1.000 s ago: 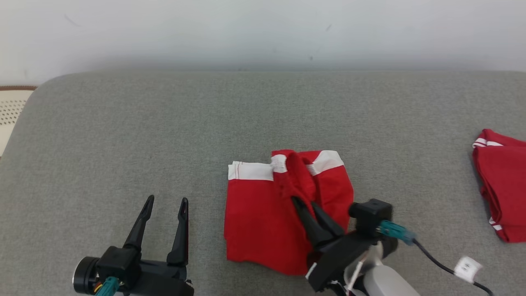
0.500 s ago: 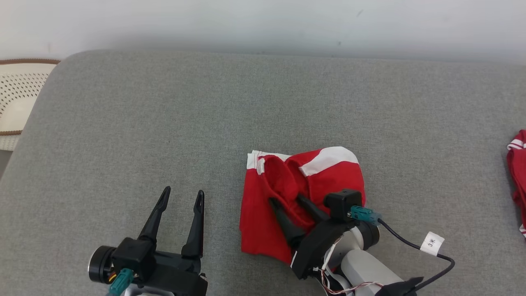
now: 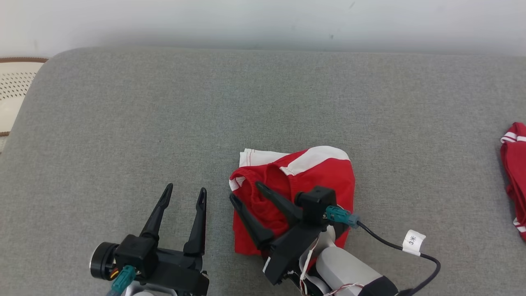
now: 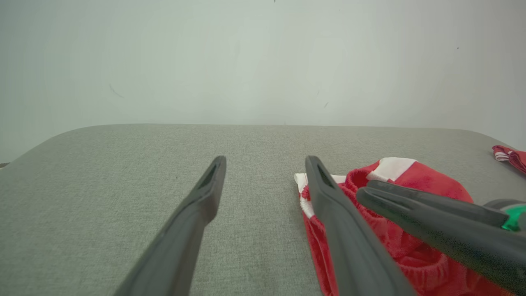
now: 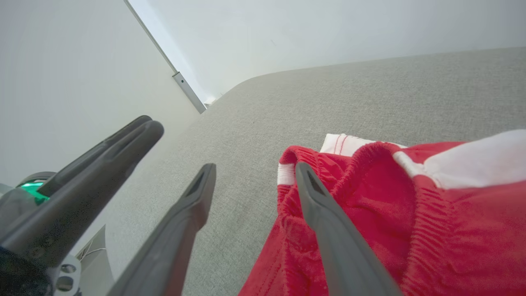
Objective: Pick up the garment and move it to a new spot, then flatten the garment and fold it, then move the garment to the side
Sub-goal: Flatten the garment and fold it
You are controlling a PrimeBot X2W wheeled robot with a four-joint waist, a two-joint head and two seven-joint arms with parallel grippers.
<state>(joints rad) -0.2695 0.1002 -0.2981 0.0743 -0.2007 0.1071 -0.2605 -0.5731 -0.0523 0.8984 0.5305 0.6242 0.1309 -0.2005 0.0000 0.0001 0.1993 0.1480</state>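
The garment [image 3: 328, 172] is a red piece with broad white bands. It lies in a loose, rumpled heap on the grey bench [image 3: 123, 123], near its front edge and a little right of the middle. One white band runs slantwise across the top of the heap, and another white hem pokes out flat at the far left corner. A ribbed red edge curls up into an open fold on the left side, seen close in the right wrist view [image 5: 411, 213] and from the side in the left wrist view [image 4: 411, 176]. The right end effector [image 3: 245, 192] reaches in from the lower right, angled up and to the left over the garment's near left part. Its fingers are spread wide and hold nothing. One finger lies over the curled red edge and the other over bare grey fabric just beside the cloth [image 5: 254, 167]; whether either touches the cloth I cannot tell. A black cable with a white tag [image 3: 413, 241] trails off behind its wrist. The left end effector [image 3: 185, 189] sits low over the bench just left of the garment, fingers pointing away from the robot, parted and empty [image 4: 266, 160]. A second red garment [image 3: 513, 164] lies well apart at the far right.
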